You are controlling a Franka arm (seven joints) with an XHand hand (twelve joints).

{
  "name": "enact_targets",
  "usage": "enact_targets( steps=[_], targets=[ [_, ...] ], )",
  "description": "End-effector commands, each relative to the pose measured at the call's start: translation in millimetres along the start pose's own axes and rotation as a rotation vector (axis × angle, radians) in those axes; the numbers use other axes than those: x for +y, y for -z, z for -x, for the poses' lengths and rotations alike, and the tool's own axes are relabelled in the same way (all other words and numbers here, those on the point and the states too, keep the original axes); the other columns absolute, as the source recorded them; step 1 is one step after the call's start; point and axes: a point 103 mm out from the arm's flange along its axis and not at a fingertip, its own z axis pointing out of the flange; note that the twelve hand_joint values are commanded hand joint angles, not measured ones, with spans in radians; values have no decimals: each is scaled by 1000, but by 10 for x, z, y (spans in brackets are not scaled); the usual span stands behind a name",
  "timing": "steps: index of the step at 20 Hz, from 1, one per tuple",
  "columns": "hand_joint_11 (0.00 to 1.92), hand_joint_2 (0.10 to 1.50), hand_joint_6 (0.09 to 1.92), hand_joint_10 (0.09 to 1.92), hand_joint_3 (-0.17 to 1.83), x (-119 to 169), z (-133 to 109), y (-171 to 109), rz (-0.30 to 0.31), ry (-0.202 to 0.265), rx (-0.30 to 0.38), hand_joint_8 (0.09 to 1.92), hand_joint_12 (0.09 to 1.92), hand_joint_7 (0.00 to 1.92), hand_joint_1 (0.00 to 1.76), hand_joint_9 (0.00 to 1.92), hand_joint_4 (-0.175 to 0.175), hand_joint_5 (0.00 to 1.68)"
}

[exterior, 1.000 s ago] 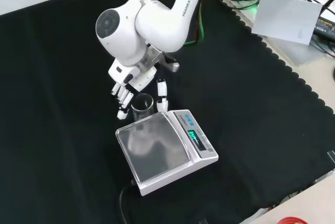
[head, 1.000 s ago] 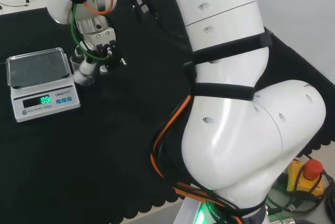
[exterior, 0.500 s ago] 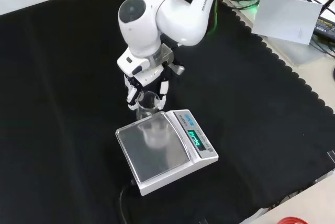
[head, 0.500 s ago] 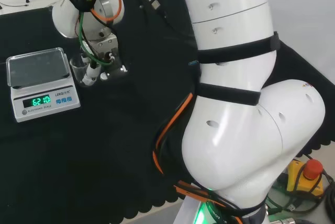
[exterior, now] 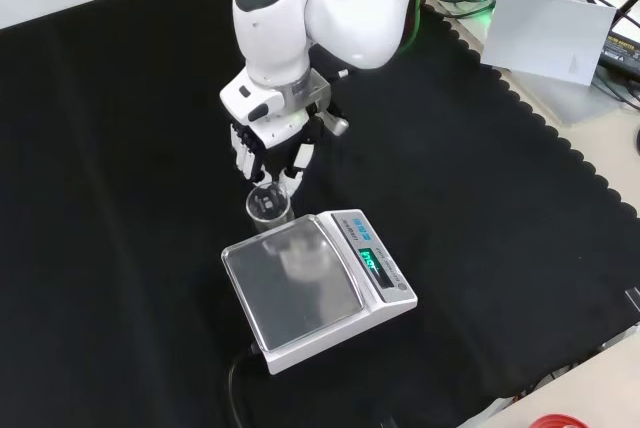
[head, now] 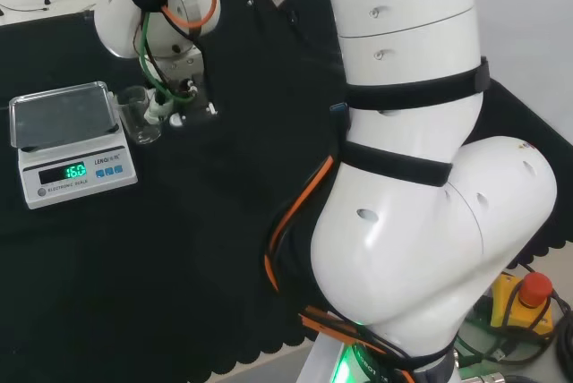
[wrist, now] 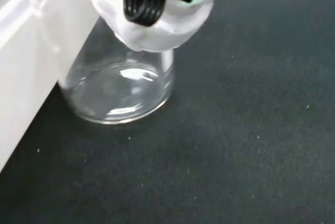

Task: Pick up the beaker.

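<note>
Black and white robot hand (exterior: 268, 146) uncurled above small clear glass beaker (exterior: 270, 206) standing on worktop, hard against white scale's (exterior: 318, 288) far edge; lower straight, wrap fingers, avoid bumping scale.

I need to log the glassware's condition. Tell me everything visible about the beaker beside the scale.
The beaker is a small clear vessel of glass or plastic, cylindrical with a flat round base. It looks empty. It stands upright on the black cloth, right against the side of the white scale. The robot hand is at its rim, with one fingertip close before its wall in the wrist view; whether it touches cannot be told.
</note>
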Motion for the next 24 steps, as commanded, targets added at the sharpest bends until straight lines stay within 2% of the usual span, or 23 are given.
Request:
enact_targets(
  steps=[1,3,5,6,8,10,13,16,19,24],
  targets=[
    [1223,648,948,562,667,29,86,66,-117,21,25,1018,900,1102,1108,1316,-3,984],
    [917,547,999,592,652,60,64,56,-177,47,26,1015,1124,882,1022,1125,4,603],
    [695,503,844,650,619,87,-3,23,-228,76,12,983,1273,690,949,936,6,342],
    [593,498,728,682,591,101,-32,19,-244,87,7,954,1330,602,914,839,9,270],
    [475,506,534,747,533,116,-59,22,-247,93,8,913,1389,504,872,715,15,230],
    [430,519,421,772,494,133,-87,24,-240,95,2,887,1406,472,856,666,23,247],
    [442,535,426,772,483,142,-99,1,-231,89,1,872,1400,510,886,674,53,365],
    [484,543,629,733,503,137,-106,-4,-200,79,5,836,1370,593,919,723,84,512],
    [580,551,831,688,537,105,-125,-12,-130,59,7,840,1324,740,950,831,123,712],
    [792,556,827,601,592,98,-163,-29,-45,3,15,860,1225,973,989,1049,159,932]
  ],
)
